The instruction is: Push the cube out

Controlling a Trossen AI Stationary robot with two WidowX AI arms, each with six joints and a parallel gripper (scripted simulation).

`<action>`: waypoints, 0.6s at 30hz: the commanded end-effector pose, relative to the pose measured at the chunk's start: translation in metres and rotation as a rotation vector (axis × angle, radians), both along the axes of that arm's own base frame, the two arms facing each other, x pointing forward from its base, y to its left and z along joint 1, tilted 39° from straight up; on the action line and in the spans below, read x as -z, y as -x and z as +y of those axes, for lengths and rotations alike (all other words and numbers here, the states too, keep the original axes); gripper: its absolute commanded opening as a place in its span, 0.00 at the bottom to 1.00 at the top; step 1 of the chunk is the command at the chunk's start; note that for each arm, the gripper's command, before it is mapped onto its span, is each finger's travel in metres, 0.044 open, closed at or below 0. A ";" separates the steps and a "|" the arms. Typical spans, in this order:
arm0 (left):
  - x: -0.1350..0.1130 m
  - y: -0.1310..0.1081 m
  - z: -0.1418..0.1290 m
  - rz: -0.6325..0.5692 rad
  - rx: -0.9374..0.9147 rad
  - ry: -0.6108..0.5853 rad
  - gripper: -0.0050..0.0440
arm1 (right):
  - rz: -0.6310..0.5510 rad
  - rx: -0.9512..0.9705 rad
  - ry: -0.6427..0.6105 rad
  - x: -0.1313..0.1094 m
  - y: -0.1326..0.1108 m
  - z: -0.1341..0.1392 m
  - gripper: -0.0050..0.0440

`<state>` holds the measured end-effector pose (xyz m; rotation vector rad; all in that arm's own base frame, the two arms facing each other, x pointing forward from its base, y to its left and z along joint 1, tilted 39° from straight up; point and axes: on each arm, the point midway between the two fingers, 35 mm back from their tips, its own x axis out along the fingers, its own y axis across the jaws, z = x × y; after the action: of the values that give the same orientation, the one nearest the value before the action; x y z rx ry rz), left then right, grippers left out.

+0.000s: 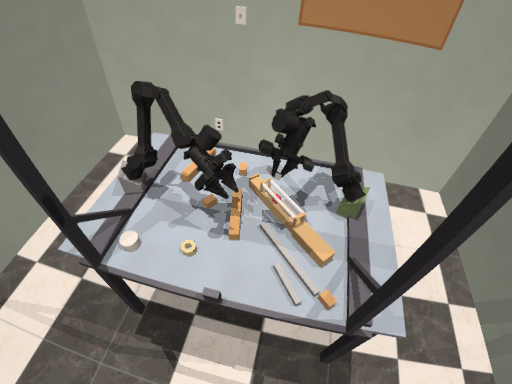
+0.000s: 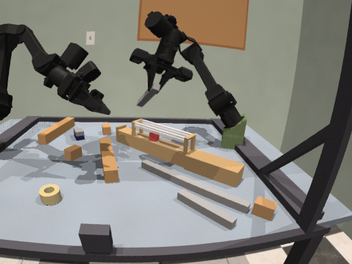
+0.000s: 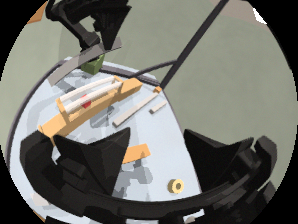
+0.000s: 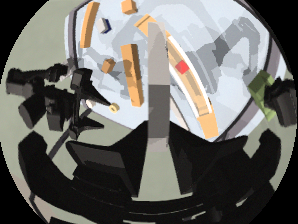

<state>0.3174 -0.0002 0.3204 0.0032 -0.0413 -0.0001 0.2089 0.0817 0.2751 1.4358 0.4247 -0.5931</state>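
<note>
While the right gripper (image 1: pixel 278 175) (image 2: pixel 154 90) (image 4: pixel 157 124) hangs above the far side of the table (image 1: pixel 165 260) (image 2: pixel 137 220) in the top view, the left gripper (image 1: pixel 233 196) (image 2: pixel 109 113) (image 3: pixel 158 132) is by the far end of an orange block (image 1: pixel 234 227) (image 2: pixel 111 168) (image 3: pixel 137 153) (image 4: pixel 132 75). The red cube (image 1: pixel 276 199) (image 2: pixel 154 136) (image 3: pixel 86 102) (image 4: pixel 182 66) sits in the wooden channel (image 1: pixel 312 242) (image 2: pixel 213 166) (image 3: pixel 95 111) (image 4: pixel 207 125), under its white rods (image 1: pixel 281 196) (image 2: pixel 165 130) (image 3: pixel 92 94) (image 4: pixel 192 80). Two grey bars lie beside the channel.

In the exterior view, the right gripper is closed on a grey stick (image 2: pixel 147 97) (image 4: pixel 159 85), which slants downward, clear of the channel. The cube is inside, nearer the end with the raised lip (image 2: pixel 121 127). A yellow ring (image 1: pixel 188 241) (image 2: pixel 50 199) (image 3: pixel 171 186) (image 4: pixel 114 108) rests near the front of the table.

In the left wrist view, the left gripper's fingers stand wide apart with nothing between them. The channel lies beyond them, the cube showing red between the rods.

In the right wrist view, the stick is pinched between the narrowly parted fingers and points away from the gripper. The cube appears to the right of it.
</note>
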 end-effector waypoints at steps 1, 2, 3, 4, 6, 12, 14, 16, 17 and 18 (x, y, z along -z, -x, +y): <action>-0.009 0.002 0.000 -0.024 0.001 0.003 0.77 | 0.056 -0.039 0.009 0.010 -0.009 0.036 0.10; -0.009 0.002 0.000 -0.024 0.001 0.003 0.77 | 0.056 -0.039 0.009 0.010 -0.009 0.036 0.10; -0.009 0.002 0.000 -0.024 0.001 0.003 0.77 | 0.056 -0.039 0.009 0.010 -0.009 0.036 0.10; -0.009 0.002 0.000 -0.024 0.001 0.003 0.77 | 0.074 -0.048 0.019 0.016 -0.010 0.045 0.10; -0.009 0.002 0.000 -0.024 0.001 0.003 0.77 | 0.106 -0.065 0.040 0.027 -0.012 0.063 0.10; -0.009 0.002 0.000 -0.024 0.001 0.003 0.77 | 0.202 -0.112 0.121 0.069 -0.005 0.116 0.10; -0.009 0.002 0.000 -0.024 0.001 0.003 0.77 | 0.228 -0.124 0.151 0.084 0.000 0.132 0.10; -0.009 0.002 0.000 -0.024 0.001 0.003 0.77 | 0.250 -0.136 0.183 0.099 0.006 0.148 0.10; -0.009 0.002 0.000 -0.024 0.001 0.003 0.77 | 0.261 -0.142 0.200 0.107 0.009 0.155 0.10; -0.009 0.002 0.000 -0.024 0.001 0.003 0.77 | 0.271 -0.147 0.218 0.115 0.013 0.162 0.10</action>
<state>0.3174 -0.0002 0.3204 0.0032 -0.0413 -0.0001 0.2026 0.2190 0.1716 1.1373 0.6352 -0.6959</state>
